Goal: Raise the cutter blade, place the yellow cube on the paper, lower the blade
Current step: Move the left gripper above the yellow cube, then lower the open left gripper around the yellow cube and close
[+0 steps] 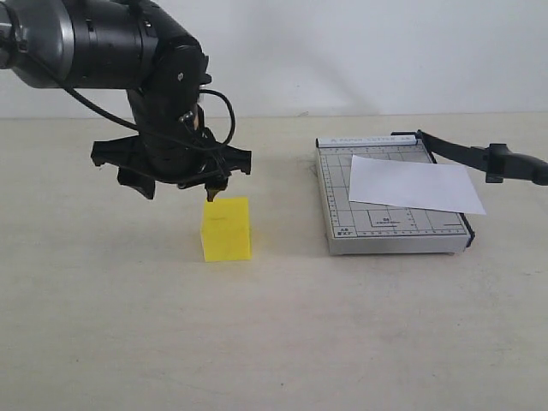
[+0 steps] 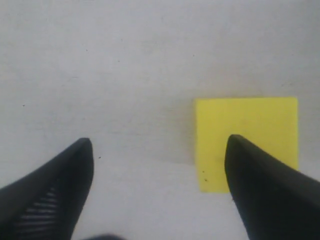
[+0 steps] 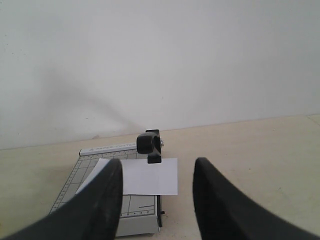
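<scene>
Toward the left edge of the counter (image 1: 342, 342), the left end effector (image 1: 175, 190) hangs from its black arm with its 2 fingers spread wide and nothing between them. In the left wrist view this end effector (image 2: 159, 145) has 1 finger over bare counter and the other across the yellow cube (image 2: 245, 130), so the cube sits under a fingertip, not in the gap. In the exterior view that fingertip is at the cube's top far edge; whether it touches cannot be told.

The yellow cube (image 1: 226, 229) stands flat on the counter, left of the middle, well apart from the trimmer and about midway between the far and near edges.

Toward the right edge lies the grey gridded board (image 1: 377, 224). The paper (image 1: 415, 184) lies on it, slightly skewed, with its near right corner overhanging the board's right side. The cutter blade (image 1: 458, 152) is raised: it rises from its hinge at the board's far corner and slants out past the board toward the counter's right edge, and its thick handle (image 1: 514, 163) is clear of the board.

The right end effector (image 3: 157, 165) shows only in its own wrist view, fingers apart and empty, facing the board (image 3: 80, 177). The paper (image 3: 150, 176) and the blade handle (image 3: 149, 143) show beyond its fingers.
</scene>
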You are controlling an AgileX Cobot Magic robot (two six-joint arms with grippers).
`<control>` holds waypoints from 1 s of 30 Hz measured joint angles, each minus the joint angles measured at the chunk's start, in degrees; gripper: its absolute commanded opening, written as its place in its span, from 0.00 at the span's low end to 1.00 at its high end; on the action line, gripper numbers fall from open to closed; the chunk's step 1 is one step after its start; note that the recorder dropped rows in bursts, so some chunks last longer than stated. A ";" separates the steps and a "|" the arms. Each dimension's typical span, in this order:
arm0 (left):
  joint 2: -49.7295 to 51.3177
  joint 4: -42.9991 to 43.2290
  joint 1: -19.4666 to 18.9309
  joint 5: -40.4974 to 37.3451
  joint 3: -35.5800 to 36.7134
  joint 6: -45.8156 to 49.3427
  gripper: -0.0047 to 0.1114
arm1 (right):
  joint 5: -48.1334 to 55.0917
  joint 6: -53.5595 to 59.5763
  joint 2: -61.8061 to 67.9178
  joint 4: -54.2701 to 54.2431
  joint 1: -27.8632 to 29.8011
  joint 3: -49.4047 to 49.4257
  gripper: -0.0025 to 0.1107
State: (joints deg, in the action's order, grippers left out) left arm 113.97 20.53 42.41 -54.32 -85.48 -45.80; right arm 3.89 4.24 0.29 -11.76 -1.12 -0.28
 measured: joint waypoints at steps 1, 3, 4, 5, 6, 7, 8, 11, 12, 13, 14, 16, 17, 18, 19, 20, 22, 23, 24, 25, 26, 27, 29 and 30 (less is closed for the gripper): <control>0.00 -0.58 0.00 -0.27 0.00 0.11 0.74 | 0.00 0.00 0.00 0.00 0.00 0.00 0.40; 0.00 -1.69 0.00 -0.25 0.00 0.21 0.79 | 0.00 0.00 0.00 0.00 0.00 0.00 0.40; 0.00 -2.26 0.00 -0.25 0.00 0.22 0.81 | 0.00 0.00 0.00 0.00 0.00 0.00 0.40; 0.00 -2.89 0.00 -0.25 0.00 0.22 0.83 | 0.00 0.00 0.00 0.00 0.00 0.00 0.40; 0.00 -3.58 0.00 -0.08 0.00 0.22 0.84 | 0.00 0.00 0.00 0.00 0.00 0.00 0.40; 0.00 -4.25 0.00 0.16 0.00 0.35 0.85 | 0.00 0.00 0.00 0.00 0.00 0.00 0.40; 0.00 -5.01 0.00 0.58 0.00 0.44 0.86 | 0.00 0.00 0.00 0.00 0.00 0.00 0.40; 0.00 -6.95 0.00 1.49 0.00 0.48 0.86 | 0.00 0.00 0.00 0.00 0.00 0.00 0.40; 0.00 -7.36 0.00 1.58 0.00 0.57 0.86 | 0.00 0.00 0.00 0.00 0.00 0.00 0.40; 0.00 -7.79 0.00 1.71 0.00 0.57 0.86 | 0.00 0.00 0.00 0.00 0.00 0.00 0.40; 0.00 -8.36 0.00 1.71 0.00 0.60 0.86 | 0.00 0.00 0.00 0.00 0.00 0.00 0.40; 0.00 -9.16 0.00 1.82 -0.26 0.60 0.86 | 0.00 0.00 0.00 0.00 0.00 0.00 0.40; 0.00 -9.66 0.00 1.98 -0.79 0.70 0.86 | 0.00 0.00 0.00 0.00 0.00 0.00 0.40; 0.00 -10.07 0.00 2.19 -1.20 0.83 0.86 | 0.00 0.00 0.00 0.00 0.00 0.00 0.40; 0.00 -10.24 0.00 2.36 -1.67 0.86 0.86 | 0.00 0.00 0.00 0.00 0.00 0.00 0.40; 0.00 -10.48 0.00 2.49 -2.46 0.96 0.86 | 0.00 0.00 0.00 0.00 0.00 0.00 0.40; 0.00 -10.48 0.00 2.60 -3.61 0.96 0.86 | 0.00 0.00 0.00 0.00 0.00 0.00 0.40; 0.00 -10.59 0.00 2.60 -4.15 0.96 0.86 | 0.00 0.00 0.00 0.00 0.00 0.00 0.40; 0.00 -10.59 0.00 2.60 -4.47 0.96 0.86 | 0.00 0.00 0.00 0.00 0.00 0.00 0.40; 0.00 -10.59 0.00 2.60 -4.75 1.07 0.86 | 0.00 0.00 0.00 0.00 0.00 0.00 0.40; -0.05 -10.69 0.00 2.60 -4.88 1.07 0.86 | 0.00 0.00 0.00 0.00 0.00 0.00 0.40; -0.05 -10.69 0.00 2.60 -5.01 1.07 0.86 | 0.00 0.00 0.00 0.00 0.00 0.00 0.40; -0.05 -10.69 0.00 2.22 -5.03 1.07 0.86 | 0.00 0.00 0.00 0.00 0.00 0.00 0.40; -0.05 -10.69 0.00 2.06 -5.03 1.07 0.86 | 0.00 0.00 0.00 0.00 0.00 0.00 0.40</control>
State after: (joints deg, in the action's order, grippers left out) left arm 113.92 9.84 42.41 -52.26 -90.51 -44.72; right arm 3.89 4.24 0.29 -11.76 -1.12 -0.28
